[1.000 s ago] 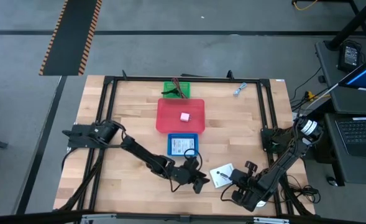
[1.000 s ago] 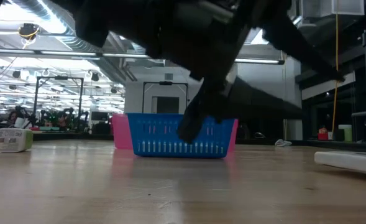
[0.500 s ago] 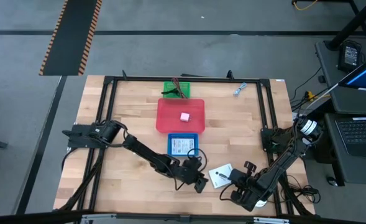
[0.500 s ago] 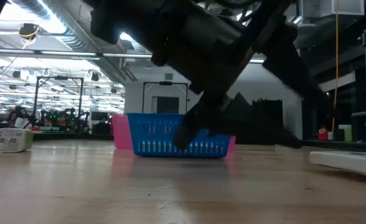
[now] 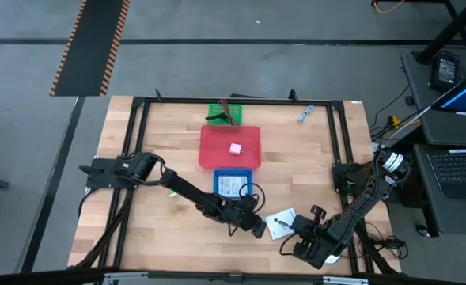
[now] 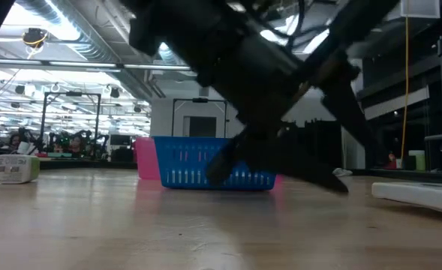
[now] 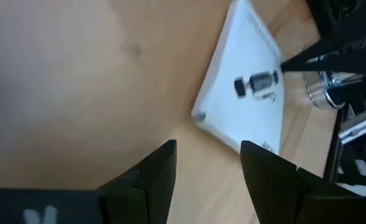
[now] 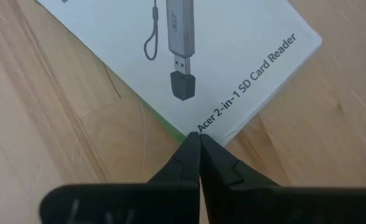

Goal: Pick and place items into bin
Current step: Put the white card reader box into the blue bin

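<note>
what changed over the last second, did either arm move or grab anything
The left claw moved rightward across the table toward the white card, jaws open and empty, still moving and now just short of the card's edge. Nothing was gripped or released. The right claw stayed shut by the same card, and the pink cube in the red bin and the blue basket kept their places.

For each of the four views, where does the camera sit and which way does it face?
High: above, looking straight down on table; both arms show.
Low: table height, looking level at blue bin; an arm crosses overhead.
Left wrist: on left arm, over left gripper, jaws open, facing white card.
Right wrist: on right arm, over right gripper, jaws shut.
Shared: both wrist views and the high view show the white card.
</note>
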Motion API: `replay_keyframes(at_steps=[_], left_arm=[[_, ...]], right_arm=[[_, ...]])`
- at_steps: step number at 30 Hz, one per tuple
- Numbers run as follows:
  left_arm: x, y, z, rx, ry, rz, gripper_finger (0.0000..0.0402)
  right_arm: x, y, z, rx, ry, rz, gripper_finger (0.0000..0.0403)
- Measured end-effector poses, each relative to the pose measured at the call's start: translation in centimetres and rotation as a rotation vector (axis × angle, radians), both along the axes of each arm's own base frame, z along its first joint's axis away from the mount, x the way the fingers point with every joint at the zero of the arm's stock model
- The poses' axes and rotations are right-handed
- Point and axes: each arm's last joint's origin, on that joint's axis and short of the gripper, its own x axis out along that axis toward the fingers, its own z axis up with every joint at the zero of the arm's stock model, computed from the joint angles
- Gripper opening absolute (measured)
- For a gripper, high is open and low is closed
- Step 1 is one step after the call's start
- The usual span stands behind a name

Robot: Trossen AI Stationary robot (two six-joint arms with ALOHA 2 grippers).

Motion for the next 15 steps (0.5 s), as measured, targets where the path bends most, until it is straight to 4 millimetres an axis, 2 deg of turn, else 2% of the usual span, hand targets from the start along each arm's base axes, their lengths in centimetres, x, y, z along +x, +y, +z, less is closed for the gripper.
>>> replay_keyframes(at_steps=[4,15], left_arm=[[0.33,-0.02,-0.92,-0.067,0.0,0.01,0.0173],[0.71,0.28,-1.01,-0.081,-0.015,0.019,0.0173]], right_arm=[[0.01,0.01,-0.01,0.001,-0.002,0.0,0.0],[0.19,0.12,-0.05,-0.001,-0.028,0.019,0.0]])
